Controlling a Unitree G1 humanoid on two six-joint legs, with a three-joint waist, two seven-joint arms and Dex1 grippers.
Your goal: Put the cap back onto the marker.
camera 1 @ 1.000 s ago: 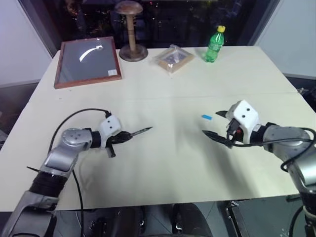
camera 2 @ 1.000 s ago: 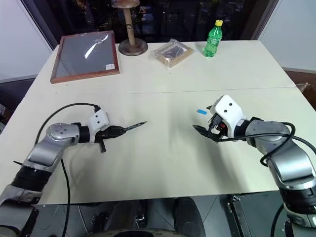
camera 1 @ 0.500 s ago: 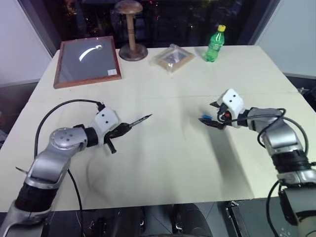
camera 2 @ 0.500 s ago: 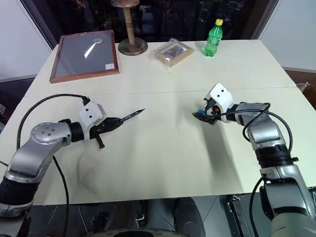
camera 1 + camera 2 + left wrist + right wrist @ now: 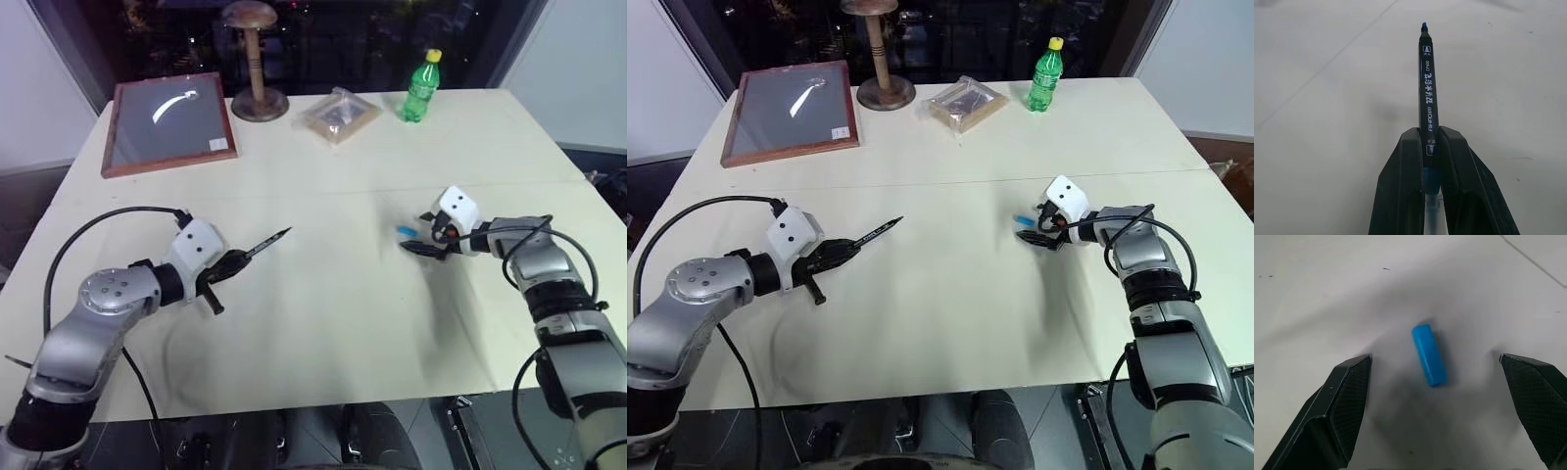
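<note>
Two grippers at work: the left gripper (image 5: 1431,147) is clamped on the marker (image 5: 1427,83), tip clear above the table (image 5: 323,323). Right gripper (image 5: 1435,367) spread wide, straddling the blue cap (image 5: 1428,354) lying flat between its fingers, untouched.

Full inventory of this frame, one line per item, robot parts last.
table: 1, cream, under everything.
picture frame: 1, reddish-brown edge with grey glass, far left of the table.
wooden stand: 1, brown, far edge, right of the frame.
plastic-wrapped packet: 1, clear over tan, far centre.
bottle: 1, green with yellow lid, far right.
cap: 1, bright blue, lying on the table between the right gripper's fingers, untouched.
marker: 1, black with blue tip, uncapped, held off the table.
left gripper: 1, black, shut on the marker.
right gripper: 1, black, open around the cap.
</note>
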